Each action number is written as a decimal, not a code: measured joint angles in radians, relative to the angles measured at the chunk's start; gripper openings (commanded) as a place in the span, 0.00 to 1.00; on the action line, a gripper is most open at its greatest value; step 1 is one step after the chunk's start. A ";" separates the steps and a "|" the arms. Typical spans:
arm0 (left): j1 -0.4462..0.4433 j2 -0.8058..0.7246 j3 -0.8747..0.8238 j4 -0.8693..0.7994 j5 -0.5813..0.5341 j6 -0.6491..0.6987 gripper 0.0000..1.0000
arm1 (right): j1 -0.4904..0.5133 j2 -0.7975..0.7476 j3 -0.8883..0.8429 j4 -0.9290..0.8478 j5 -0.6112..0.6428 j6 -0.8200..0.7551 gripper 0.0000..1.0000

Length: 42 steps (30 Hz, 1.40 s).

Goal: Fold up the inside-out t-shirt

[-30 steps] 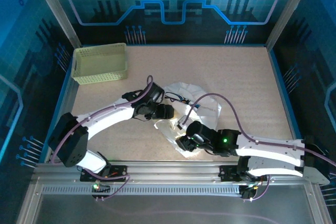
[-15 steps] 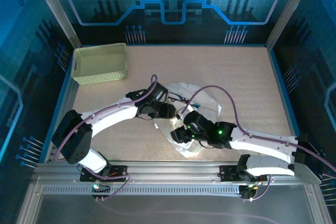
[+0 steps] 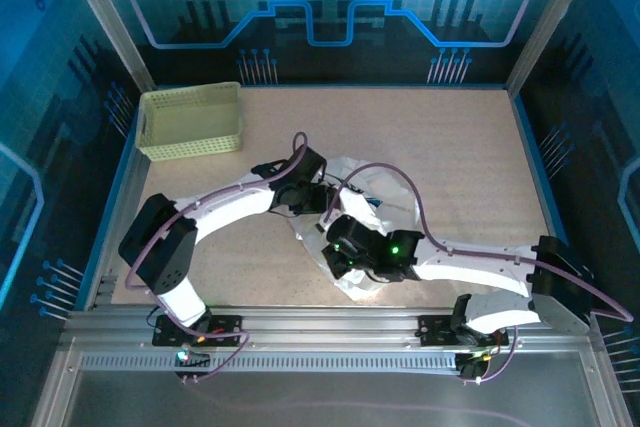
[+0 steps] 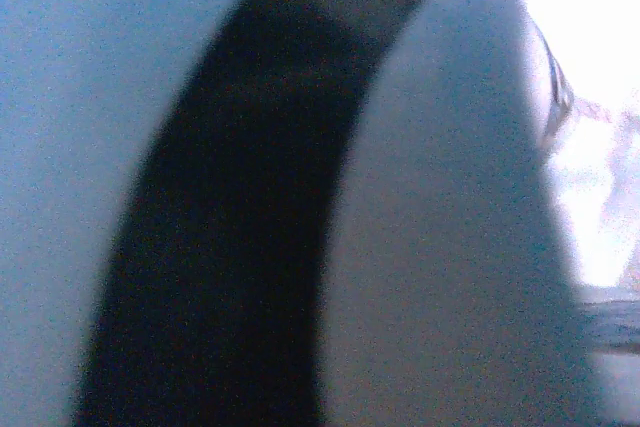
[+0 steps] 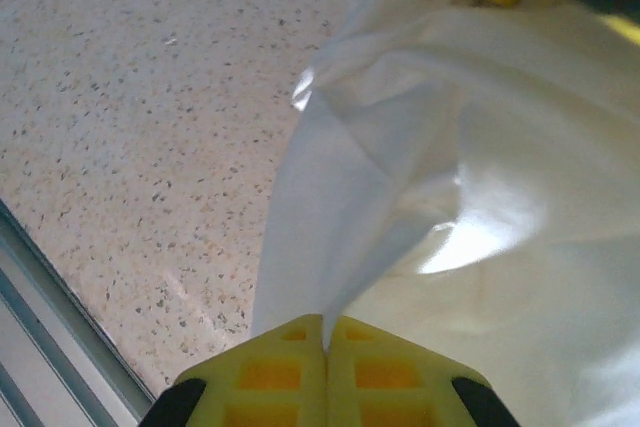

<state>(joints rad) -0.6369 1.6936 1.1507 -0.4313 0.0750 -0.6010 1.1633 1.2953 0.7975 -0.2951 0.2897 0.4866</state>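
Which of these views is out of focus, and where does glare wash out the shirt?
Left wrist view: blurred throughout, shapes unreadable, blown-out white at its right edge. Right wrist view: sharp; a glare patch whitens the t-shirt near the right gripper, and the speckled table is crisp. Top external view: in focus, with a strong blue cast.

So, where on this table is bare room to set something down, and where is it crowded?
Bare table lies right of the t-shirt, up to the right edge, and along the far edge right of the basket. Crowded: the near middle, where the left gripper and right gripper meet at the t-shirt.
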 measured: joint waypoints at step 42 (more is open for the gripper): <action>-0.183 -0.313 -0.369 0.093 -0.151 -0.138 0.63 | -0.356 0.092 0.056 0.027 -0.190 0.121 0.48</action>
<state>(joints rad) -0.8196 1.3804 0.7822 -0.3382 -0.0757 -0.7387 0.8074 1.3876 0.8536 -0.2680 0.0994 0.6071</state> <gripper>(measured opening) 0.632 0.493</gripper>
